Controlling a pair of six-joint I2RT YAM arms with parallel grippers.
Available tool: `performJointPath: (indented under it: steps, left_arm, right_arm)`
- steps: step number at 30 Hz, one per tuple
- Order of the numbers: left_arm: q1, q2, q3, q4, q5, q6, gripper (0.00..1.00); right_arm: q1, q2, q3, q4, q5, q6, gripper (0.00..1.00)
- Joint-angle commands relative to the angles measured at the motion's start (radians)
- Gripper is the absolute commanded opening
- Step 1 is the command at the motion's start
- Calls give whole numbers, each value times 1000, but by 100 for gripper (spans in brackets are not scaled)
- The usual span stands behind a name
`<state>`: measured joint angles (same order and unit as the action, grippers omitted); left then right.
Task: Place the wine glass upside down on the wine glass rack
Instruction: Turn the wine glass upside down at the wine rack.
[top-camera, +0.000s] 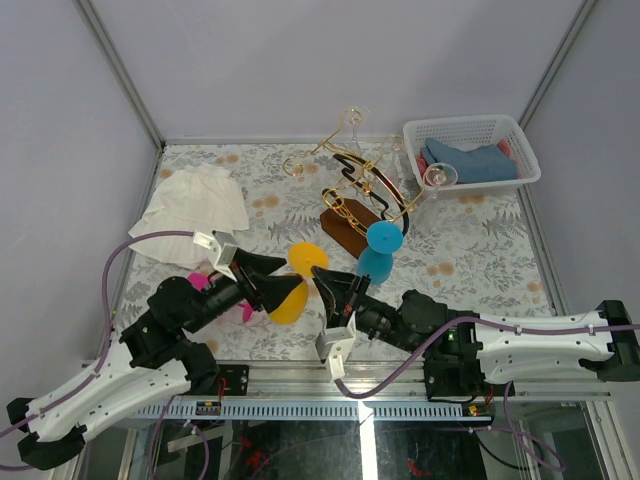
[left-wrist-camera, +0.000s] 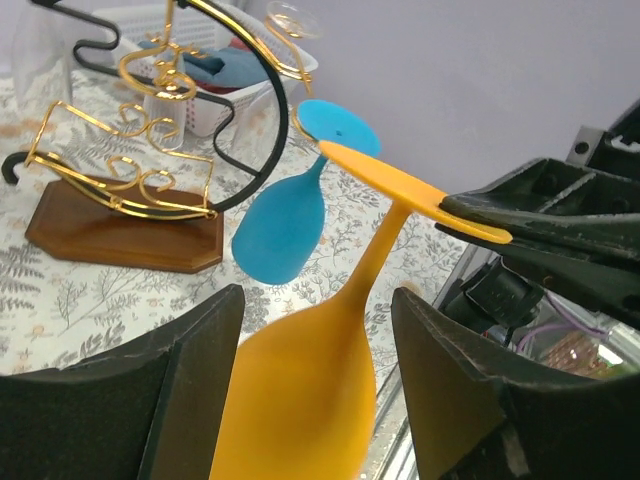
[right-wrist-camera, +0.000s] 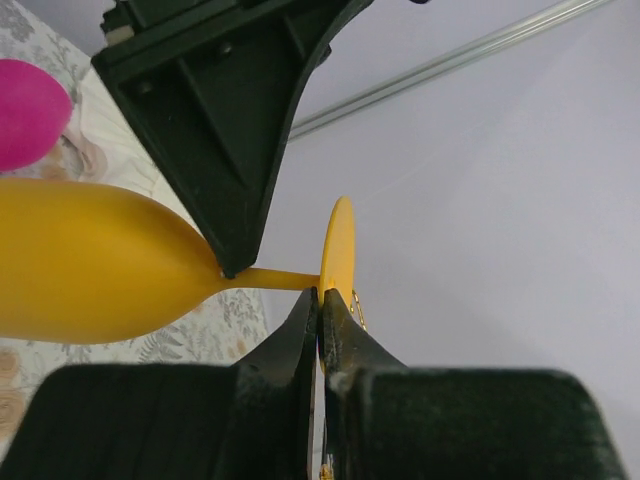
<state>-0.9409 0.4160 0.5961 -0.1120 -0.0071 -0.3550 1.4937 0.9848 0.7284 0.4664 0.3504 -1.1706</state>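
The yellow wine glass (top-camera: 287, 303) is upside down in the air between both grippers. My right gripper (top-camera: 318, 276) is shut on the rim of its round foot, as the right wrist view (right-wrist-camera: 320, 296) shows. My left gripper (top-camera: 295, 273) is open, its fingers on either side of the bowl (left-wrist-camera: 300, 400) with gaps on both sides. The wine glass rack (top-camera: 350, 228), gold wire arms and a black arched bar on a brown wooden base (left-wrist-camera: 120, 235), stands behind. A blue glass (top-camera: 380, 250) hangs upside down on it.
A clear glass (top-camera: 438, 177) hangs at the rack's right arm. A white basket (top-camera: 512, 140) with a blue cloth is at the back right. A white cloth (top-camera: 195, 205) lies at the left. A pink glass (top-camera: 205, 283) lies under my left arm.
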Motion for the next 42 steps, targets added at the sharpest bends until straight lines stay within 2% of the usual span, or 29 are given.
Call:
performJointPath:
  steps: [1, 8, 16, 22, 24, 27, 30, 36, 42]
  left_arm:
    - [3, 34, -11, 176, 114, 137, 57]
    - [3, 95, -1, 206, 224, 168, 37]
    - [3, 114, -10, 219, 242, 157, 27]
    - [3, 132, -4, 217, 246, 150, 27]
    - [4, 147, 4, 211, 251, 149, 25]
    - [3, 165, 14, 206, 250, 144, 15]
    - [4, 174, 16, 208, 233, 132, 1]
    - [3, 182, 25, 198, 187, 100, 0]
    - [4, 233, 76, 114, 150, 74, 0]
  right_arm:
    - [0, -28, 81, -69, -37, 100, 0]
    - [0, -40, 105, -85, 3, 225, 0]
    - [0, -68, 92, -36, 55, 253, 0]
    - [0, -90, 77, -18, 75, 270, 0]
    - [0, -95, 71, -12, 67, 280, 0]
    - [0, -97, 68, -16, 68, 285, 0]
    - [0, -93, 68, -22, 76, 281, 0]
    - [0, -91, 55, -5, 120, 287, 1]
    - [0, -92, 52, -17, 160, 298, 8]
